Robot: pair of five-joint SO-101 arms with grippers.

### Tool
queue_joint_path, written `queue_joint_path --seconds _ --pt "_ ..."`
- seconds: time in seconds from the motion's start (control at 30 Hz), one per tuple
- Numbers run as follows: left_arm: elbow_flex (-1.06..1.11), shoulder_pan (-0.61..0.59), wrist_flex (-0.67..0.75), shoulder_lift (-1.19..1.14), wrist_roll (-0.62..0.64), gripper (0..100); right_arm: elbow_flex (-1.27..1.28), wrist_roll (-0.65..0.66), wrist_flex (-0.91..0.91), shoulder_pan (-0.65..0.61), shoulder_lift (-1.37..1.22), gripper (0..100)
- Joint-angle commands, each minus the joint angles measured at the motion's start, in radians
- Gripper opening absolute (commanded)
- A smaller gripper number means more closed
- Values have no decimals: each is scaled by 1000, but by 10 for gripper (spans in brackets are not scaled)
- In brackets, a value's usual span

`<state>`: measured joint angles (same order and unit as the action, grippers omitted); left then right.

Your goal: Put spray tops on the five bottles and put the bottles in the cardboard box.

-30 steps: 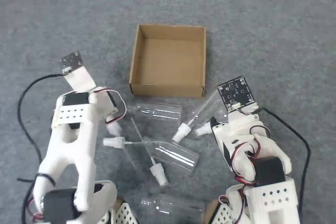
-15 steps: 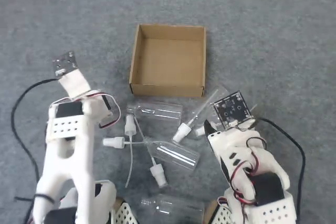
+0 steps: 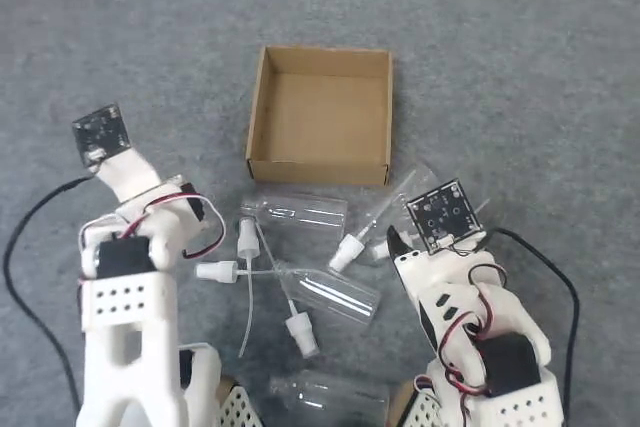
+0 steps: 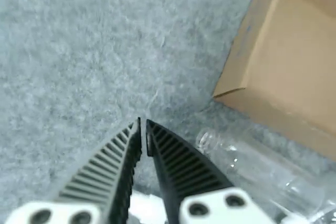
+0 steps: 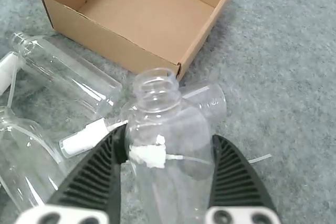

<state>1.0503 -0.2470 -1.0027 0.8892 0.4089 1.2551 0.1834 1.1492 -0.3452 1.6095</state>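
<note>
Bottle (image 5: pixel 157 109) clamped in right claw (image 5: pixel 168 139), near cardboard box (image 5: pixel 116 46) corner.

Left arm (image 3: pixel 125 297): white printed shell with blocky links and a plate with rows of small round holes. A black servo (image 3: pixel 123 257) is set into it. Red and white wires (image 3: pixel 213 234) loop beside the wrist, and a thin black left cable (image 3: pixel 33 203) runs off it. The left board (image 3: pixel 98 134) is small, dark and square, on a white mount. Right arm (image 3: pixel 470 292): same white shell and holed plate, with red right wires (image 3: pixel 465 322) and a black right cable (image 3: pixel 577 297). The right board (image 3: pixel 443 213) is dark with tiny components. Left gripper (image 4: pixel 143 124): two black ribbed fingers on white bases with round screw holes. Right gripper (image 5: pixel 167 139): same black ribbed fingers (image 5: pixel 97 179) and white bases.
</note>
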Motion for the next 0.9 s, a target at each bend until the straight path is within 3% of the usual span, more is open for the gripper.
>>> queue_joint_path --seconds 0.0,0.13,0.23,0.5,0.7,0.87 --pt "-10 -2 -3 118 -8 9 -18 -8 -25 -7 21 58" --pt "-15 5 8 201 -6 9 -20 -18 -25 -8 21 59" --pt "-13 5 37 267 -5 9 -25 -97 -28 -8 21 62" --pt "-10 5 83 430 129 9 -17 -221 -84 -8 22 63" --pt "-13 5 126 522 135 9 -2 -222 -107 -10 22 58" --pt "-13 5 138 597 236 9 55 -218 -165 -107 22 58"
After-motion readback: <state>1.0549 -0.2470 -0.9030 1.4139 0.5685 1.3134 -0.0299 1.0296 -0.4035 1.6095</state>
